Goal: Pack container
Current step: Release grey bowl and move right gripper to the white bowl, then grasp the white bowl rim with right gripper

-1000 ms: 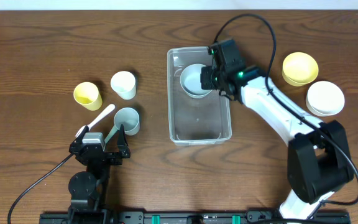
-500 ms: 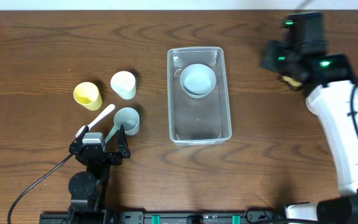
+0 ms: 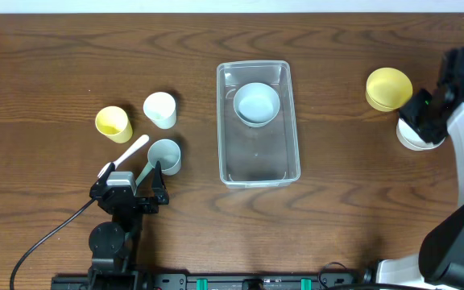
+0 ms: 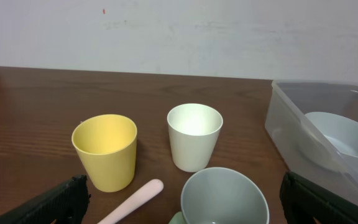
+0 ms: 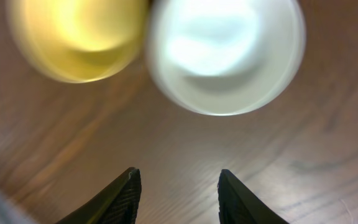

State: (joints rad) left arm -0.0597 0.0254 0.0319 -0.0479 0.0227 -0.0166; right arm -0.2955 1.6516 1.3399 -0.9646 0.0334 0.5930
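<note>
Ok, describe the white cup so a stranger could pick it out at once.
Start at the clear container in the middle of the table and look to its left, where three cups stand in a cluster. The white cup is the farthest back of them, the only white one beside the yellow cup and the grey-green cup.

Yellow cup [image 4: 104,151] ahead-left of the left pincer [image 4: 188,200], white cup [image 4: 194,135] straight ahead, grey-green cup [image 4: 225,194] and pale pink spoon [image 4: 135,198] close in front, yellow bowl [image 5: 76,37] and white bowl [image 5: 225,53], blurred, side by side ahead of the right pincer [image 5: 179,177], wooden table [image 3: 55,64] underneath.
</note>
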